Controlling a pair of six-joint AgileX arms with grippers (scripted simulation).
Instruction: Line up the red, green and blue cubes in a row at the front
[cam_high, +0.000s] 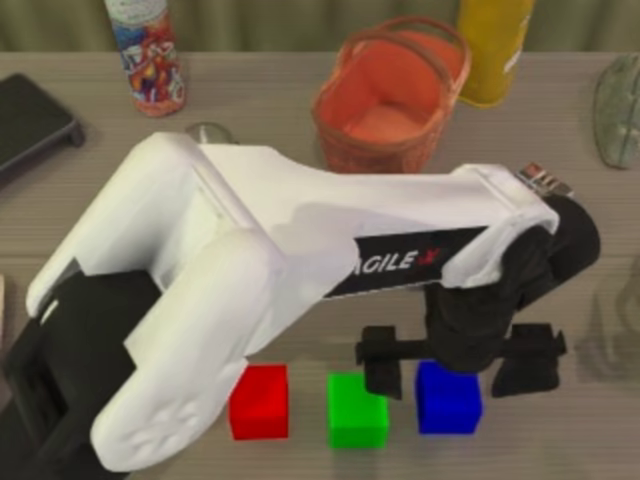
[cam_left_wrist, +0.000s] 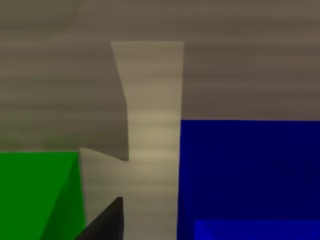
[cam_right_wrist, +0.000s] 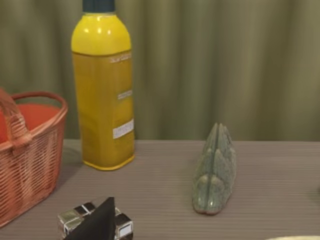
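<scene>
**A:** How far along does the row look?

**B:** Nearly finished, I'd judge. The small glossy red cube (cam_high: 259, 401), the bright green cube (cam_high: 357, 409) and the deep blue cube (cam_high: 448, 397) all sit on the grey table (cam_high: 560, 430) along its front edge. Taking the green cube as the mark: red is to its left, blue to its right, narrow gaps between them, none touching.

**A:** And the arm?

**B:** The left gripper (cam_high: 460, 367) hangs over the blue cube with its black fingers (cam_high: 527, 359) spread wide, one on each side and clear of it. It pinches nothing. The left wrist view agrees: bare table between the green cube (cam_left_wrist: 40, 195) and the blue cube (cam_left_wrist: 250, 175).

**A:** So what's left?

**B:** Probably only lifting that arm away. The line is slightly uneven; green sits a shade nearer the front than its neighbours.

**A:** Anything you can't make out?

**B:** Plenty. The white arm covers much of the table's middle, and the blue cube's back edge is under the wrist. The right gripper barely shows: only a dark fingertip at the edge of the right wrist view, so I cannot tell its state. That view faces away from the green cube, toward a tall yellow bottle (cam_right_wrist: 104, 95), an orange woven basket (cam_right_wrist: 30, 150) and a grey-green stone-like object (cam_right_wrist: 215, 170).
</scene>
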